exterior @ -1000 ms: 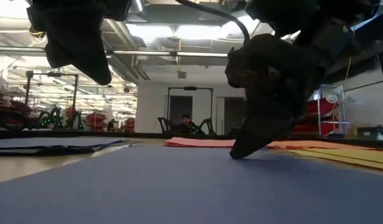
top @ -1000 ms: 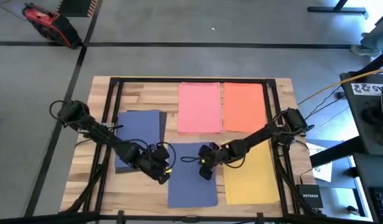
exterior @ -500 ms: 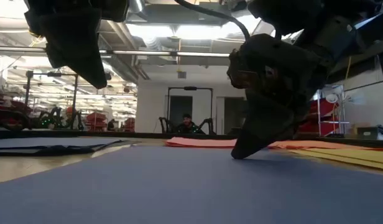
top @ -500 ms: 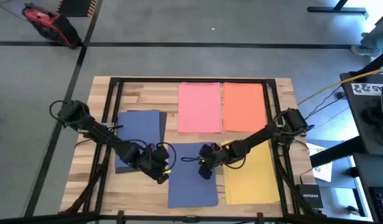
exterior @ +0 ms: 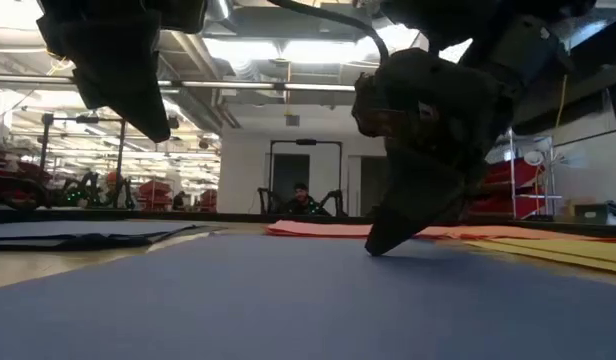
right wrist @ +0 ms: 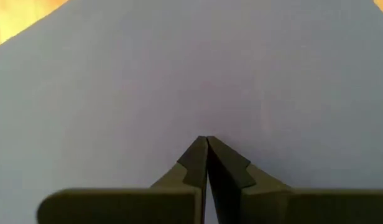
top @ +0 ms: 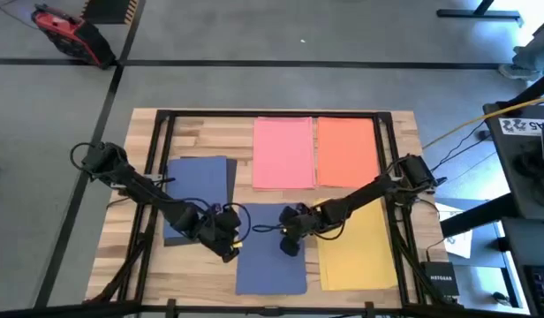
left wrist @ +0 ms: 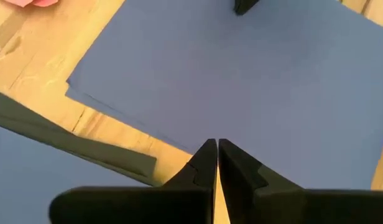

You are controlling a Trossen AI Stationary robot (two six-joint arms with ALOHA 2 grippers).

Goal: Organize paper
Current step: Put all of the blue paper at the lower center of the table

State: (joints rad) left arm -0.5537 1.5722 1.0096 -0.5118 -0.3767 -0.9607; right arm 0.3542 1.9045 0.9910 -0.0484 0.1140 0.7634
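A blue sheet [top: 270, 258] lies flat on the table's near middle. My right gripper [top: 290, 248] is shut, with its tips down on this sheet [right wrist: 179, 74]. My left gripper [top: 230, 251] is shut too. It hovers over the sheet's left edge [left wrist: 126, 124], and in the low view it [exterior: 158, 120] hangs clear above the paper. At the left, a second blue sheet [top: 199, 181] rests on a black one [top: 177, 231]. Pink [top: 283, 152] and orange-red [top: 347, 152] sheets lie side by side at the far edge. A yellow sheet [top: 360, 254] is at the near right. My right gripper presses its shut fingertips [exterior: 372, 246] down on the blue sheet's upper face [right wrist: 207, 127], somewhat right of the sheet's middle. The fingers slant down from the table's right side. The sheet stays flat on the table.
A black metal frame [top: 162, 132] runs around the wooden table top. The yellow sheet borders the blue one on its right. Bare wood [top: 201, 137] shows at the far left. A person [exterior: 300, 198] sits far off in the room behind.
My right gripper has moved a little toward the table's left with its tips kept on the blue sheet. The sheet has slid slightly the same way, still flat.
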